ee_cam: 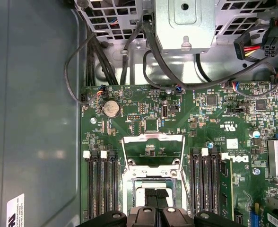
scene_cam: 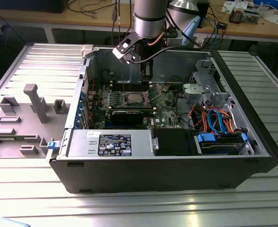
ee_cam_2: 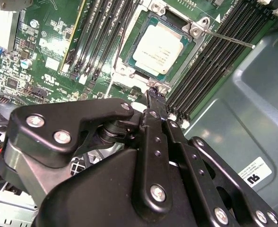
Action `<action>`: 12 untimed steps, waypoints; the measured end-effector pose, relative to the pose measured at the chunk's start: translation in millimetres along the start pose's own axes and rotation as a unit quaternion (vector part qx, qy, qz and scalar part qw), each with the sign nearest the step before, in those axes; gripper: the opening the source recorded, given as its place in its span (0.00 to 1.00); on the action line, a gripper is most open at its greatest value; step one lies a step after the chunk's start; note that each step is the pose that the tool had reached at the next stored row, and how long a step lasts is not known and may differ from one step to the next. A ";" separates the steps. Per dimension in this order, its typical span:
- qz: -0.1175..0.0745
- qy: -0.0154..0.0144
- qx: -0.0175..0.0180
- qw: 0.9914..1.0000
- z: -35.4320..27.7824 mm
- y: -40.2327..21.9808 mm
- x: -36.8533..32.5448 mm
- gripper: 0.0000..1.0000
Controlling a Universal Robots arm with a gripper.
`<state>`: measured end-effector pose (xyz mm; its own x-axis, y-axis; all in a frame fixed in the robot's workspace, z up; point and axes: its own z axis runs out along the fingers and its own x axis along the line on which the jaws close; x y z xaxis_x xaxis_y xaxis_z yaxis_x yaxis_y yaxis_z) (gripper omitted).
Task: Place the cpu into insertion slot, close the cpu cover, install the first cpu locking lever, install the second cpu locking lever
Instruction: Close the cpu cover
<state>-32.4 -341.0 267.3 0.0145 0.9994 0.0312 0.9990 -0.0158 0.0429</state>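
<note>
— CPU (ee_cam_2: 160, 47): where is it found?
— It is seated in the insertion slot (ee_cam_2: 135, 41), silver top up, on the green board (ee_cam_2: 49, 52).
— And the CPU cover (ee_cam: 153, 138)?
— It is folded back open, just beyond the slot.
— How is the gripper (ee_cam_2: 154, 92) held?
— Its jaws are pressed together, poised just above the slot's edge nearest the cover.

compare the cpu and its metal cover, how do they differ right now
The cpu is a solid square with a plain silver-grey top; the cover is a thin frame with an open window, green board showing through. The cpu lies flat in the socket; the cover is swung open, clear of it. Both are silver metal and roughly square.
</note>
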 end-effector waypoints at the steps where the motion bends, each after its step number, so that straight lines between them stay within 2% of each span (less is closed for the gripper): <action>1: 0.000 0.000 0.000 1.000 0.0 0.2 0.0 0.11; 12: 0.000 0.000 0.000 1.000 0.1 3.0 0.1 0.11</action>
<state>-29.4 -341.0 267.3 0.0145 0.9994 0.0312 0.9990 -0.0158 0.0429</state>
